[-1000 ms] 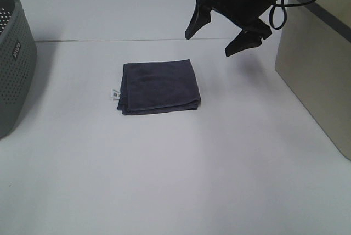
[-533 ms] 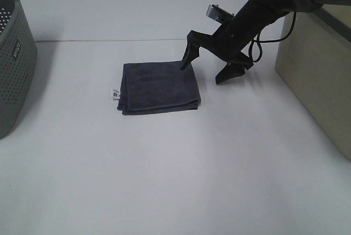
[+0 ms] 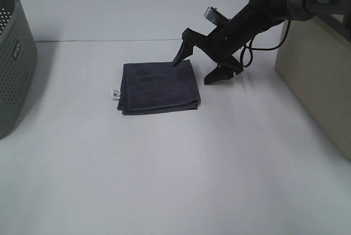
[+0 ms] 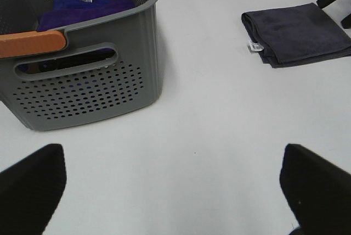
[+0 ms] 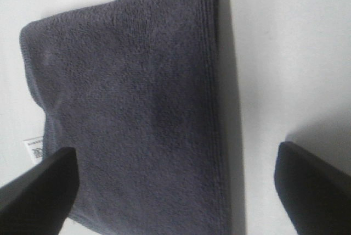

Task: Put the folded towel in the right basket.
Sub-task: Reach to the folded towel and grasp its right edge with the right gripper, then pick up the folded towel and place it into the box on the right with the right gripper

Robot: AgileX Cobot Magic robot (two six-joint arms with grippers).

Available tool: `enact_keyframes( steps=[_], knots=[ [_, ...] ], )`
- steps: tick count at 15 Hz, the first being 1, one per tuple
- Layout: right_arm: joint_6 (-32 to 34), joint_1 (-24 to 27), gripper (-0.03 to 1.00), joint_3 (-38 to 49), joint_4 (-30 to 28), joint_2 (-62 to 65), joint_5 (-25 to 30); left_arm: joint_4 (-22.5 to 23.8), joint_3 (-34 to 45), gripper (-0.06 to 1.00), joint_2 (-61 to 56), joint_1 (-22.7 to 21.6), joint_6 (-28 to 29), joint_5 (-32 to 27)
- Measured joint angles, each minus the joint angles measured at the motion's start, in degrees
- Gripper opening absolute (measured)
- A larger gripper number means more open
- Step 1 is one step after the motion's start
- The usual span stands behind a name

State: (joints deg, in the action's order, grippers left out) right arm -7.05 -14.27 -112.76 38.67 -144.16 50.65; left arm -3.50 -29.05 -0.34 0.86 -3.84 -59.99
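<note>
Folded towel [image 3: 160, 87]: I count one, dark grey, lying flat on the white table [image 3: 164, 163] about midway between the two baskets, with a single small white tag [image 3: 115, 94] sticking out at its left edge. The right basket [image 3: 315, 76], beige and solid-walled, stands well apart from the towel at the right side of the table. The grey basket [image 3: 13, 54], perforated, sits at the far left, and my left wrist camera shows purple-blue cloth [image 4: 88, 7] inside it and one orange piece [image 4: 33, 43] at its rim. I have two grippers. The right gripper [image 3: 193, 72] hangs low at the towel's far right corner with its jaws spread wide, one fingertip over the towel and the other over bare table just beside the towel's right edge; I cannot tell whether either tip touches. It holds nothing. The left gripper [image 4: 173, 185] hangs over bare table near the grey basket, jaws wide apart and empty.
</note>
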Motion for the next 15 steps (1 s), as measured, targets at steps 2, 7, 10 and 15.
enact_keyframes(
  steps=[2, 7, 10, 15],
  knots=[
    [0.0, -1.3, 0.82, -0.2, 4.1, -1.7, -0.7, 0.0, 0.0, 0.99, 0.0, 0.0, 0.0, 0.0],
    [0.0, -7.6, 0.17, -0.7, 11.1, -6.4, -3.2, 0.0, 0.0, 0.99, 0.0, 0.0, 0.0, 0.0],
    [0.0, -8.0, 0.06, -0.7, 10.0, -6.5, -3.4, 0.0, 0.0, 0.99, 0.0, 0.0, 0.0, 0.0],
    [0.6, -8.0, 0.06, -0.7, 9.9, -5.2, -2.9, 0.0, 0.0, 0.99, 0.0, 0.0, 0.0, 0.0]
  ],
)
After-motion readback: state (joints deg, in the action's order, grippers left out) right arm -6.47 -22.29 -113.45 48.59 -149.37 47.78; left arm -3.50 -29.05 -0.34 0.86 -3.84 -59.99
